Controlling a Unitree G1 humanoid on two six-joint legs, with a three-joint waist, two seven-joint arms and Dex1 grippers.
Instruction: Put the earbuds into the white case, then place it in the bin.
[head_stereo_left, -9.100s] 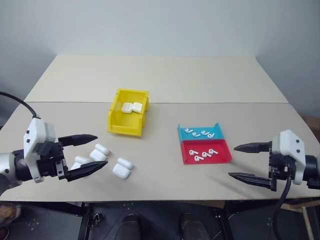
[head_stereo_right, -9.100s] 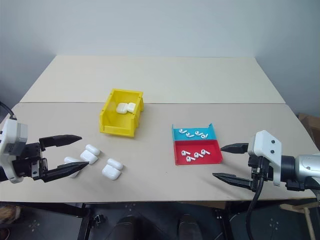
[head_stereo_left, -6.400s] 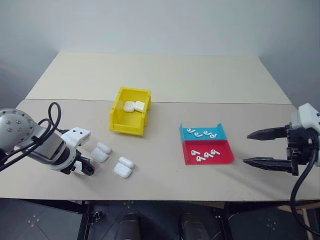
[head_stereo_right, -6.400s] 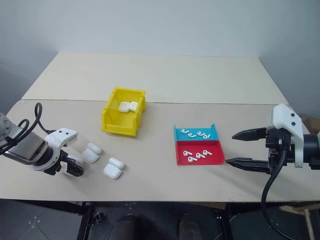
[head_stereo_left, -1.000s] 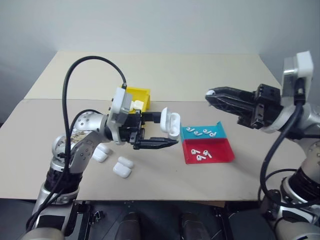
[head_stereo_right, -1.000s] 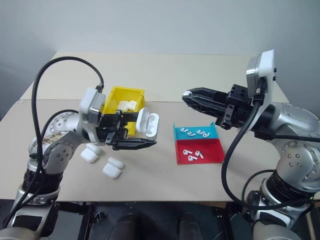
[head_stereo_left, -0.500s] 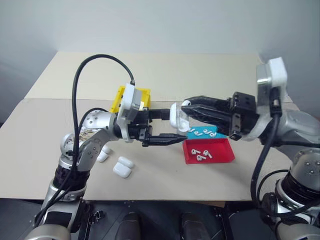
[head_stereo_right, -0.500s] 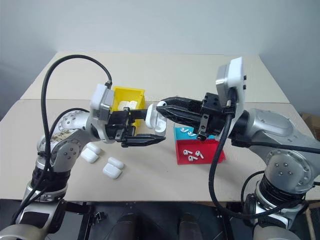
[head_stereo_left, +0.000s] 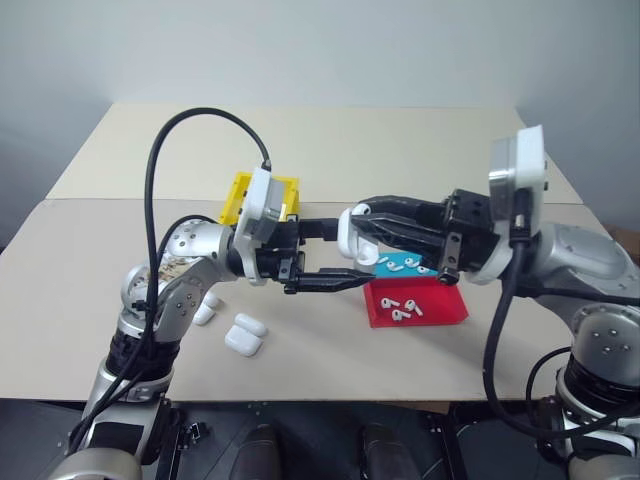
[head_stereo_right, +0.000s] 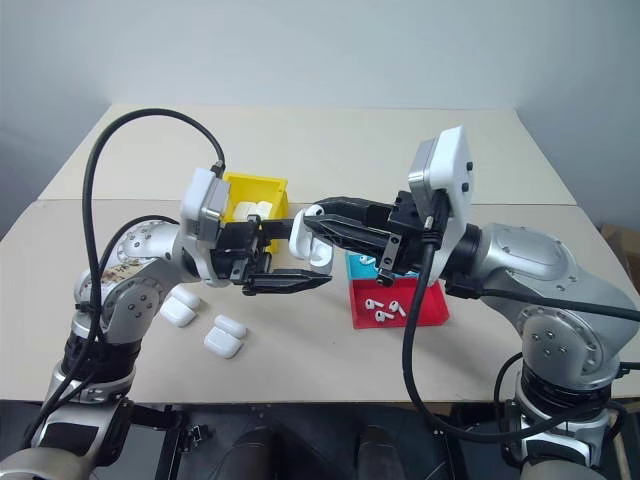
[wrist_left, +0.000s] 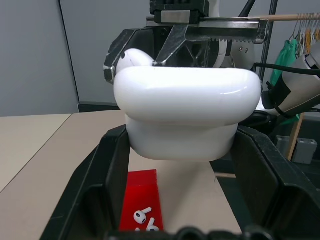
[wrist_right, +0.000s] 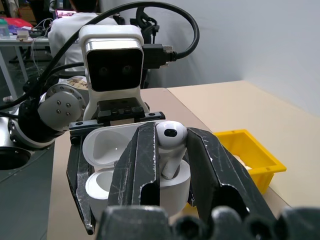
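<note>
Gripping the white case (wrist_right: 135, 175) with its lid flipped open, the left gripper (head_stereo_right: 300, 255) holds it above the table (head_stereo_left: 400, 150). The right gripper (wrist_right: 167, 150) pinches an earbud (wrist_right: 170, 142) over the case's open well. The bin (head_stereo_right: 252, 205) stands behind.

Both arms are built of rounded silver-grey metal joint housings with small dark screw holes on their round end caps, and a thick black cable loops high over the left arm while another hangs down beside the right arm. Each wrist carries a white rounded box-shaped camera housing; the left one shows a black face plate with two dark lenses. The left gripper (head_stereo_left: 335, 253) and the right gripper (head_stereo_right: 318, 229) are black, with long tapering fingers whose inner edges are smooth.
</note>
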